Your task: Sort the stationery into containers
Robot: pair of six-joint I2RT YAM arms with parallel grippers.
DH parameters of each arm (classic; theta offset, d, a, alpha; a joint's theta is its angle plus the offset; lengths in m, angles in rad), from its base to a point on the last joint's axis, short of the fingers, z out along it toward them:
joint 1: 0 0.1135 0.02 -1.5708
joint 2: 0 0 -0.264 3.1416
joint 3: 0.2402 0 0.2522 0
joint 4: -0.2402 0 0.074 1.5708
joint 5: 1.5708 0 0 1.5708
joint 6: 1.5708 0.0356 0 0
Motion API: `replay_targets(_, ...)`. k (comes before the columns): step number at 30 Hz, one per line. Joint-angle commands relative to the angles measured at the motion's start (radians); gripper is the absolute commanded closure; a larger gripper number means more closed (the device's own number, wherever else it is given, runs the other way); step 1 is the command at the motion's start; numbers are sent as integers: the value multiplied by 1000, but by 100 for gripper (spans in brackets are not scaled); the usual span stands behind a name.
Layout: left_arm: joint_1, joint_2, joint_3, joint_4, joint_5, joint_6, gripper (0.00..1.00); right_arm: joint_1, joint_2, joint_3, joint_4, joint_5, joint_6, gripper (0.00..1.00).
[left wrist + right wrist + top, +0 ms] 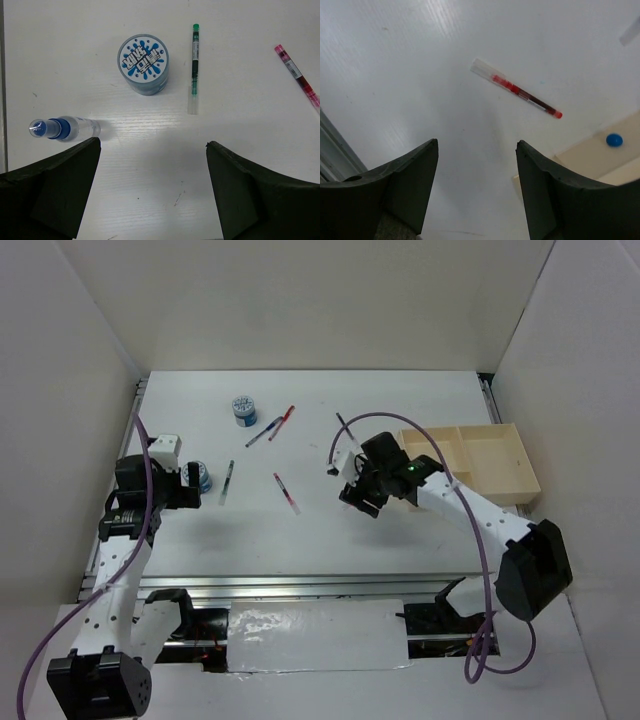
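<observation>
My left gripper (183, 490) is open and empty at the table's left, its jaws (153, 142) wide apart over bare table. Just ahead of it stands a blue-and-white tub (143, 64) (200, 476), with a green-ended pen (194, 67) (227, 482) beyond. A short clear piece with a blue end (59, 128) lies by the left finger. A red pen (288, 493) (517, 92) lies mid-table ahead of my open, empty right gripper (355, 495) (477, 143). A second tub (243, 410), a blue pen (263, 432), a red pen (283, 422) and a dark pen (345, 427) lie further back. The beige tray (500, 480) stands at the right.
White walls close in the table on three sides. A metal rail (300, 585) runs along the near edge. The right arm's cable (480, 540) loops over the table near the tray. A small blue object (614, 139) sits on the tray corner in the right wrist view.
</observation>
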Motion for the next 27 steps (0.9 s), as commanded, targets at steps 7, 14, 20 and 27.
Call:
replay_targets(7,15,33,29,7,48,42,1,-66,210,124,11,-77,-552,31)
replay_targets(14,23,51,34,-2,64,45,1,-105,411,322,-116,-144,-660,32)
replay_targets(20,34,74,37,-1,68,44,1,-117,511,406,-195,-167,-698,33)
replay_targets(27,48,80,37,-2,74,45,1,-113,560,396,-219,-161,-758,33)
